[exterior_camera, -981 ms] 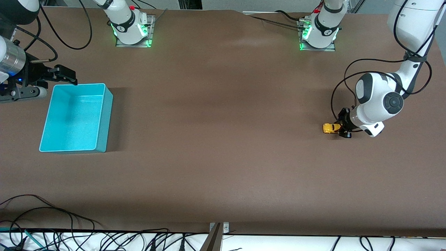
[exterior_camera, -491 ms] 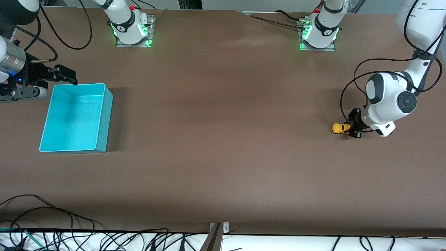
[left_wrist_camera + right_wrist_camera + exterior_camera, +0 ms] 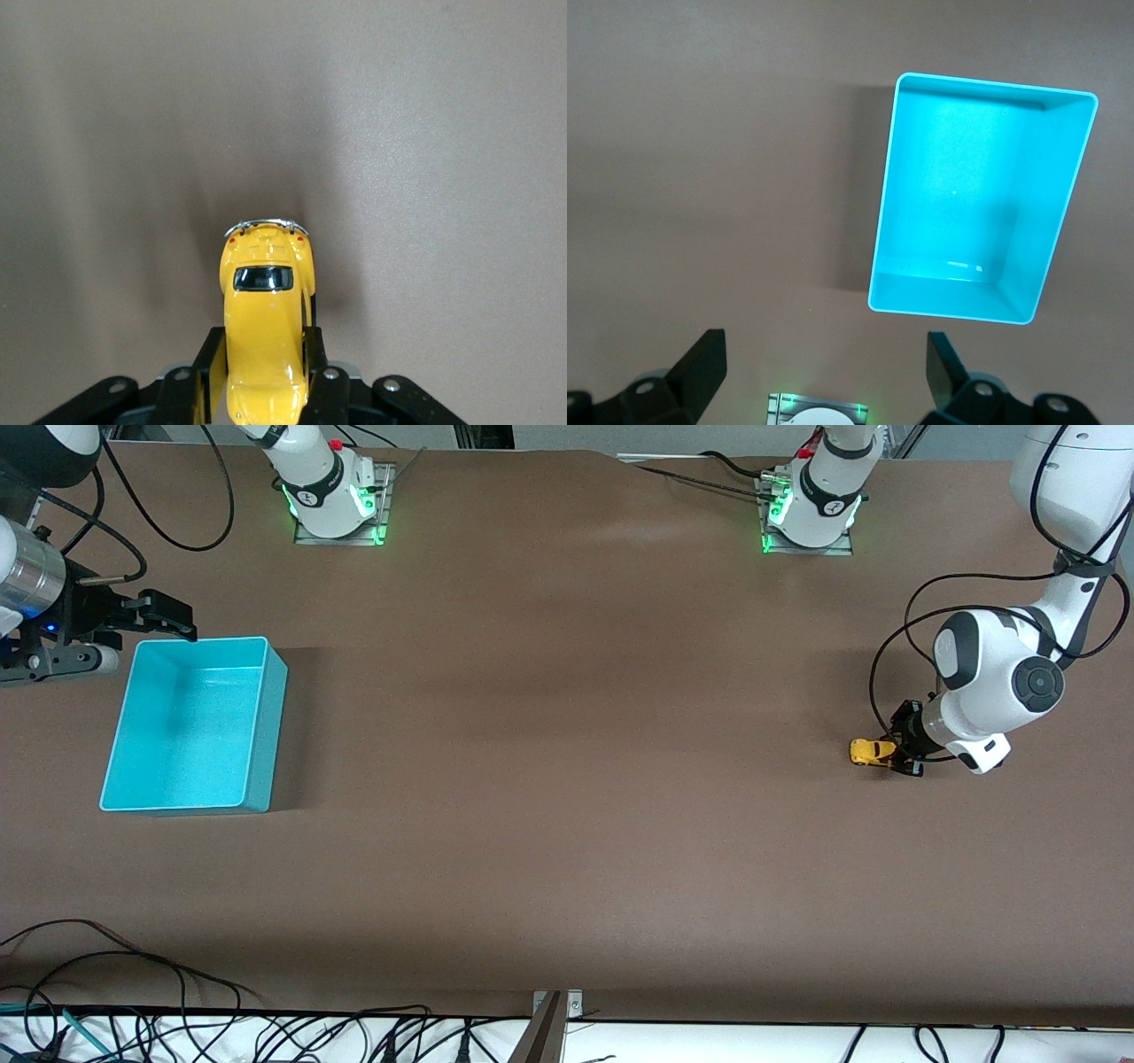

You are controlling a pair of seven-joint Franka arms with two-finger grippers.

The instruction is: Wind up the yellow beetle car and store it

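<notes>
The yellow beetle car [image 3: 870,751] is low at the table surface near the left arm's end of the table. My left gripper [image 3: 897,755] is shut on its sides. In the left wrist view the car [image 3: 264,310] sticks out forward from between the two black fingers [image 3: 211,367] of the left gripper [image 3: 264,359]. The turquoise bin [image 3: 267,691] stands empty at the right arm's end of the table. My right gripper [image 3: 182,622] hangs open and empty over the table beside the bin's corner and waits. The right wrist view shows the right gripper [image 3: 826,350] and the bin [image 3: 879,266].
The two arm bases [image 3: 332,500] [image 3: 811,509] stand at the table edge farthest from the front camera. The right arm's base also shows in the right wrist view [image 3: 817,412]. Black cables [image 3: 133,992] lie along the edge nearest the front camera. Bare brown table [image 3: 567,735] lies between car and bin.
My left gripper has moved with the car along the table toward the left arm's end, most of it in the first half second. The right arm has not moved.
</notes>
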